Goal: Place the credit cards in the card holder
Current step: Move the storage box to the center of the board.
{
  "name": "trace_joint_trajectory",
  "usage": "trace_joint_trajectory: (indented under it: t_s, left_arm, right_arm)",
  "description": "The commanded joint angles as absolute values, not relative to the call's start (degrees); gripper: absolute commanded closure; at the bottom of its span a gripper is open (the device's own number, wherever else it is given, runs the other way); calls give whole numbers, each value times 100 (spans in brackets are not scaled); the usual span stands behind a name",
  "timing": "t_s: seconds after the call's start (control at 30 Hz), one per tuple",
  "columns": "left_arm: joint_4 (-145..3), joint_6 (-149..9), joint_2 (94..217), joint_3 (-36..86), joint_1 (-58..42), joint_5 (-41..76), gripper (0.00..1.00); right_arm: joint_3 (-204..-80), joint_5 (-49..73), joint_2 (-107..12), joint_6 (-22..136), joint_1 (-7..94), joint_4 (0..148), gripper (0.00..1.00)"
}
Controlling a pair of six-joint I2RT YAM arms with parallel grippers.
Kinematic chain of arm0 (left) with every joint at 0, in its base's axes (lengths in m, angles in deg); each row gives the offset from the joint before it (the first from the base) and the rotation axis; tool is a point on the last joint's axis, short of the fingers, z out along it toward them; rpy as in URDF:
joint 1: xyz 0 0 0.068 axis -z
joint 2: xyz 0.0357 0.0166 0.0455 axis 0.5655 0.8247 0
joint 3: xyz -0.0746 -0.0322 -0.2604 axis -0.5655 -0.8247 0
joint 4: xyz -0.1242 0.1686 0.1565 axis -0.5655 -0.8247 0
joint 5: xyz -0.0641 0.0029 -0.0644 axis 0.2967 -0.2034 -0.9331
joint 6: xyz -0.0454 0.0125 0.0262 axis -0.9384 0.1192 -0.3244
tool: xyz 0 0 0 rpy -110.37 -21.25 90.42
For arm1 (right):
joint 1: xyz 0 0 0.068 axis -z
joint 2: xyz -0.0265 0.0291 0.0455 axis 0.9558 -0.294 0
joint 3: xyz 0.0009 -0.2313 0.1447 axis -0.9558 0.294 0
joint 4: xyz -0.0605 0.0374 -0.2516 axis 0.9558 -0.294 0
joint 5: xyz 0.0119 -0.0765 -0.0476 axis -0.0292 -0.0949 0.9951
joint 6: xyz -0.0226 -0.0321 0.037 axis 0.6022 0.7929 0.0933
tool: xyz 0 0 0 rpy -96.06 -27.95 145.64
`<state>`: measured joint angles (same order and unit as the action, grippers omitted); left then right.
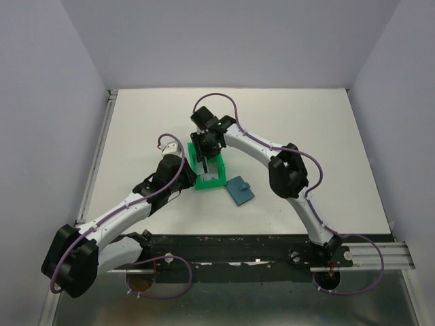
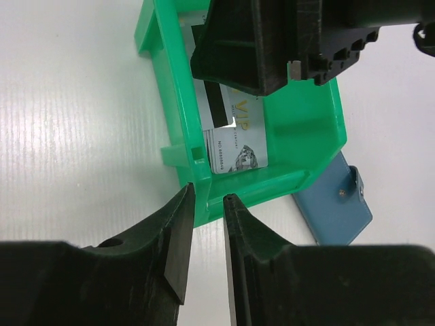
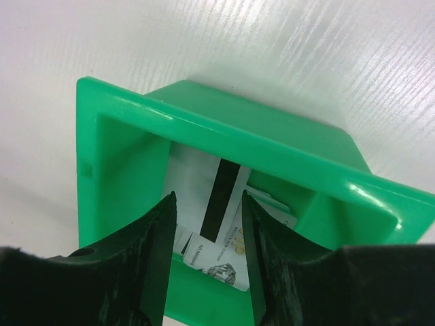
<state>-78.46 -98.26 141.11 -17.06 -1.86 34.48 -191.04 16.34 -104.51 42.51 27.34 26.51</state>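
Picking stage: reaching into bin (image 3: 204, 119) with right gripper (image 3: 208, 197), half open astride a card (image 3: 225, 246), gripping nothing. Poised at bin rim with left gripper (image 2: 207, 198), narrowly parted. Calls next for pinching card, lifting toward holder (image 2: 333, 204).

Glossy plastic bin (image 2: 175, 102), shiny credit cards (image 2: 238, 146)

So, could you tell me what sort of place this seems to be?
Probably a robotics lab test cell: a plain white table boxed in by bare grey walls, two arms bolted to a rail at its near edge, plus a green bin and blue card holder.
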Motion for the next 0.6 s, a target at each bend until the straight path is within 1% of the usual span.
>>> trace_joint_trajectory:
  t_s: [0.0, 0.13, 0.23, 0.57]
  left_arm:
    - [-7461, -9712, 14199, -1568, -218, 3090, 64]
    - [-7417, -9730, 14208, -1560, -218, 3037, 66]
    - [-7434, -9738, 14182, -1551, -210, 3028, 66]
    - [-7549, -9703, 14164, -1472, -218, 3010, 67]
  right_arm:
    - [-19325, 1721, -10676, 4436, 2817, 2436, 48]
    - [-19658, 1949, -10834, 4497, 2834, 2138, 45]
    - [-19650, 1976, -10852, 4480, 2852, 2067, 43]
    - [-19580, 1809, -10905, 4155, 2940, 1988, 42]
